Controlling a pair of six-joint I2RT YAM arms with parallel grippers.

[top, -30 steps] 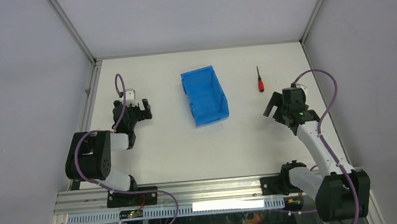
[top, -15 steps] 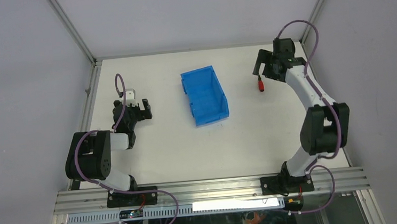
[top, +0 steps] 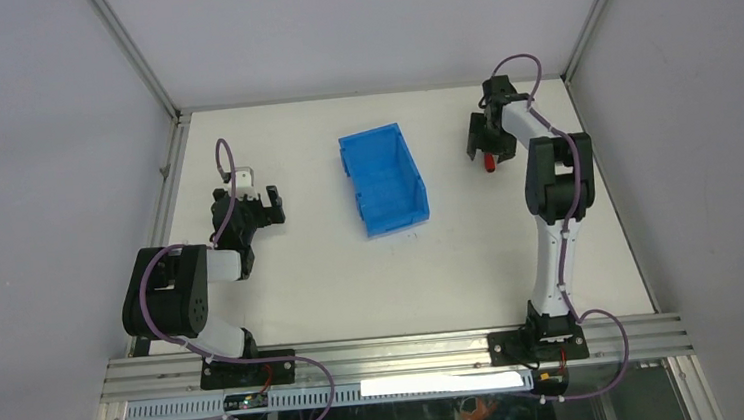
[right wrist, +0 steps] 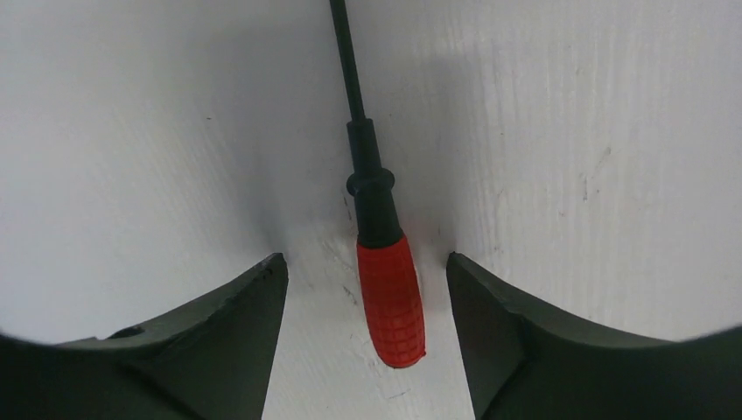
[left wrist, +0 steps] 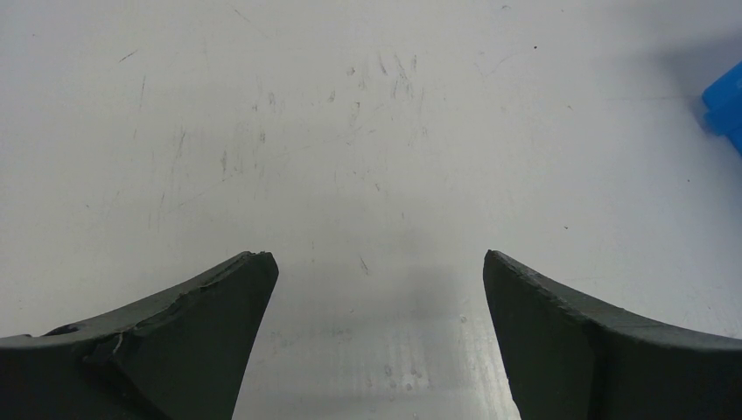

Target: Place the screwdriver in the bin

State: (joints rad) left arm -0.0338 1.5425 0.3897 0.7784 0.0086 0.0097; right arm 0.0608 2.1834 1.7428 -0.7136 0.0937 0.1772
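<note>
- Screwdriver (right wrist: 389,302) lies flat on the table (top: 472,252), right of the bin (top: 384,179) and well apart from it.
- Right gripper (right wrist: 366,261) sits low over it, fingers apart, with the red handle between them and a gap showing on either side.
- Left gripper (left wrist: 376,262) is spread wide above the table, left of the bin.

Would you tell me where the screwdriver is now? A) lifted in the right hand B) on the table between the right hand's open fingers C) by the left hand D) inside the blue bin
B: the right wrist view shows the screwdriver flat on the table, with a gap to each side of the right hand.
</note>
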